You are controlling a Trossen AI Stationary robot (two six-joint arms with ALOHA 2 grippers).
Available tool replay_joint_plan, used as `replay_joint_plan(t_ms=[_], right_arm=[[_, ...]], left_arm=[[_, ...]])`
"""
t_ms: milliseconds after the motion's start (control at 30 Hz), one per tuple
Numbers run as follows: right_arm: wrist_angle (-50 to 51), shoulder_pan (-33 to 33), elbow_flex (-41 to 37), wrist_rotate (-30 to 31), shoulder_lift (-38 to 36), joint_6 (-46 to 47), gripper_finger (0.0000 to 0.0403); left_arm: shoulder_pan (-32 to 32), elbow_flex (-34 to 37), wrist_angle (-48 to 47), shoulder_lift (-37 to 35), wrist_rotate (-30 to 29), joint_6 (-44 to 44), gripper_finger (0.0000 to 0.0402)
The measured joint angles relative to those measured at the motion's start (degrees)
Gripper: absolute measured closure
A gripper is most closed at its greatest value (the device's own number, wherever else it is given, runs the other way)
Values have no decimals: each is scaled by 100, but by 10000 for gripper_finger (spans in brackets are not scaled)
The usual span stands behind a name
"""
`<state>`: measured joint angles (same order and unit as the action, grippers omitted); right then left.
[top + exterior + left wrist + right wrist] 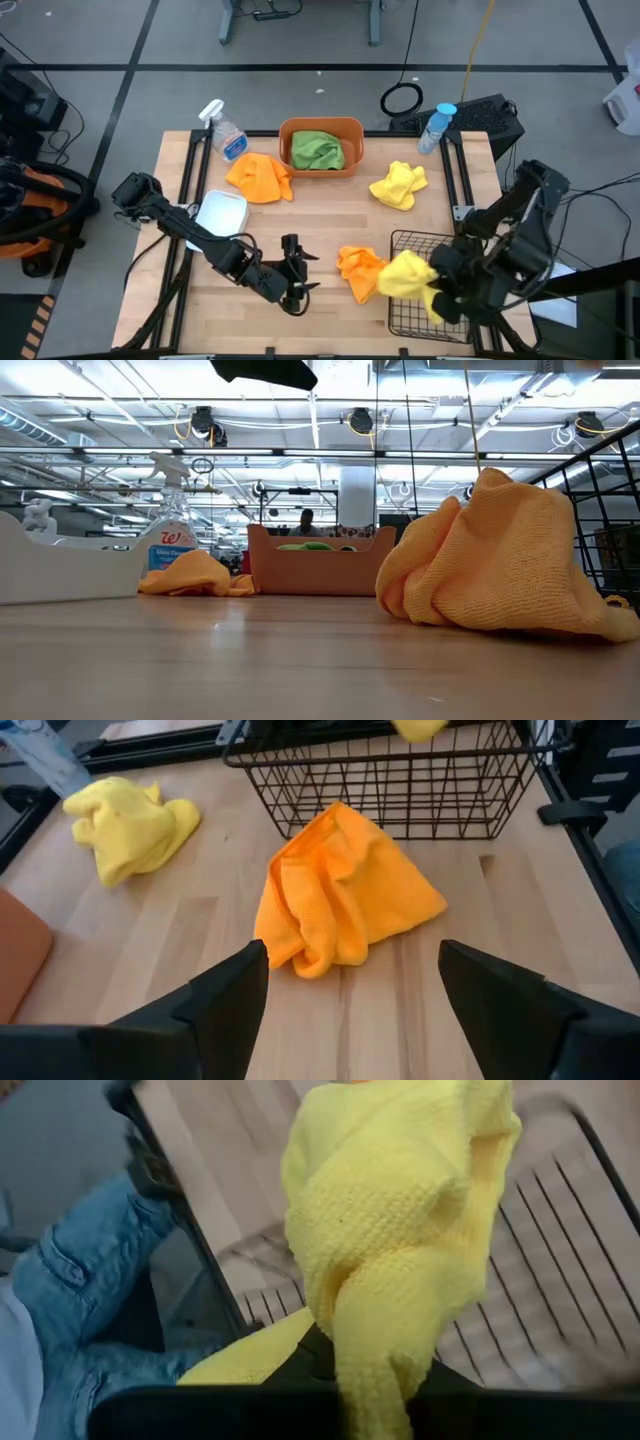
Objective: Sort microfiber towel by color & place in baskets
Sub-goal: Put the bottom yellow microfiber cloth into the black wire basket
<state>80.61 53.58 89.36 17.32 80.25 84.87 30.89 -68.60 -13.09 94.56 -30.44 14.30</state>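
I am holding the right claw (432,290) over the black wire-mesh basket (405,318) at the near right corner of the tabletop (320,225), and it is grasping a yellow towel (408,275) that is hanging down over the basket's wires. In the right wrist view the towel (400,1230) is draping in front of the claw, with the basket grid behind it. I am keeping the left claw (297,276) well above the near middle of the tabletop with its fingers spread and nothing between them; an orange towel (340,895) is lying bunched just ahead of it, touching the basket's outer wall. A second yellow towel (399,185) is lying well apart toward the far right, and a second orange towel (260,177) is lying beside the orange tub (320,147), which is holding a green towel (317,150). The white bin (222,213) is sitting on the left side near the left arm. A person's jeans-clad leg (90,1295) is showing beyond the table edge.
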Motion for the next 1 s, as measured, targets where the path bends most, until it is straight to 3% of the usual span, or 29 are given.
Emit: replay_joint_plan(t_ms=[233,400,1000], right_arm=[[943,296,0,-440,-79,1108,403],[943,307,-20,-187,-31,1139,403],[955,-310,-276,-114,774,-758,402]], left_arm=[[0,0,12,0,-4,-8,105],[-10,0,12,0,-3,-11,105],[-11,0,71,2,2,19,105]])
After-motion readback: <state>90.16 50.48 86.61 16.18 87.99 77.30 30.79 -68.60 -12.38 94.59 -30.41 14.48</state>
